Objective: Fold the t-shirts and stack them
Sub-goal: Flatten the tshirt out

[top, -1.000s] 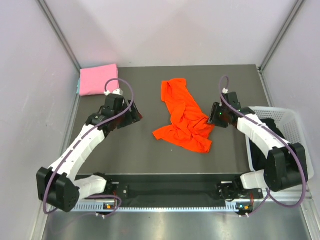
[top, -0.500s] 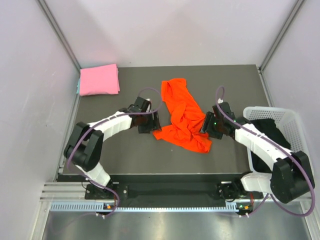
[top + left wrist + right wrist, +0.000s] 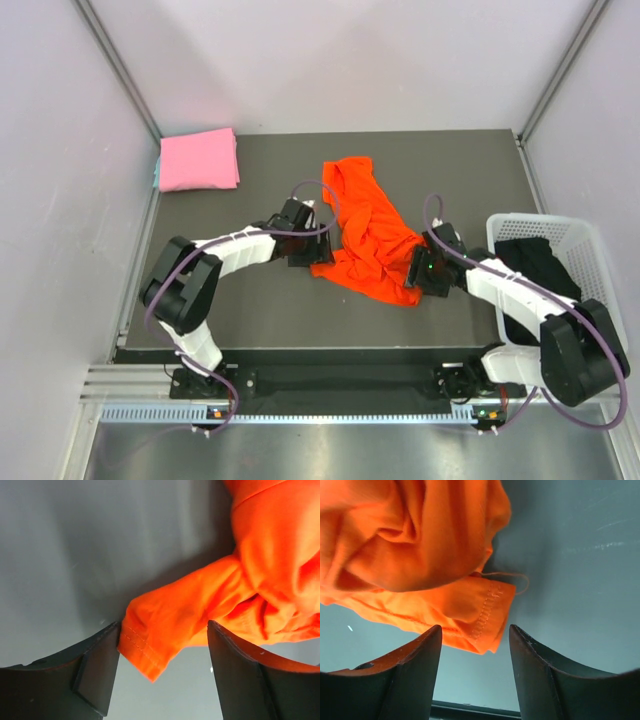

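The bright orange-red t-shirt (image 3: 367,235) lies crumpled in the middle of the dark table. The light pink t-shirt (image 3: 197,160) lies folded at the far left corner. My left gripper (image 3: 309,251) is open at the orange shirt's left hem corner (image 3: 150,645), which sits between the fingers and touches the left one. My right gripper (image 3: 420,272) is open at the shirt's lower right corner; that stitched corner (image 3: 485,615) lies between its fingers. Neither gripper holds cloth.
A white lattice basket (image 3: 598,252) with dark cloth inside stands at the right edge of the table. Grey walls close in the left, back and right sides. The black front rail (image 3: 340,378) runs along the near edge.
The left arm has swung inward from the side to the orange shirt's left hem corner; the right gripper, already at the shirt, has moved down to its lower right corner. The shirts have not moved.
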You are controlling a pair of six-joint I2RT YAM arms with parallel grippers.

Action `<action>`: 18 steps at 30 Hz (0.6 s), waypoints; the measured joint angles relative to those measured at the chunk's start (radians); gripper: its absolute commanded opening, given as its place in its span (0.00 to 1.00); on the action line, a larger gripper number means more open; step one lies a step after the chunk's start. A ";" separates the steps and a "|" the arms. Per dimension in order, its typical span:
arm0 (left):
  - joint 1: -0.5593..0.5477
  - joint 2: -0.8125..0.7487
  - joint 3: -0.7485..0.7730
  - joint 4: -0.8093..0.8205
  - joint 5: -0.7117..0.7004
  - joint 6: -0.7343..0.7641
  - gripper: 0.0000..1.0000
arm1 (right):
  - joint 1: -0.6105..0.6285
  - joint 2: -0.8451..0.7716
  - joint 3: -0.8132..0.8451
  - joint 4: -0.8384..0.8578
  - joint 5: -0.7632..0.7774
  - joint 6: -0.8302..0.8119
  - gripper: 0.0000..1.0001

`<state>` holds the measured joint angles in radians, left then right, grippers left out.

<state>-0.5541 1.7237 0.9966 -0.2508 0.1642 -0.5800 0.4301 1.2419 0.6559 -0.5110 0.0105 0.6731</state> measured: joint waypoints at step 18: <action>0.152 0.120 0.669 -0.304 -0.010 -0.006 0.00 | -0.120 0.173 0.581 -0.090 0.148 -0.145 0.00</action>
<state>-0.4023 1.8435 1.6657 -0.5552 0.1539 -0.5865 0.3103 1.4147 1.2369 -0.6010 0.1585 0.5282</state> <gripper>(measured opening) 0.037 0.006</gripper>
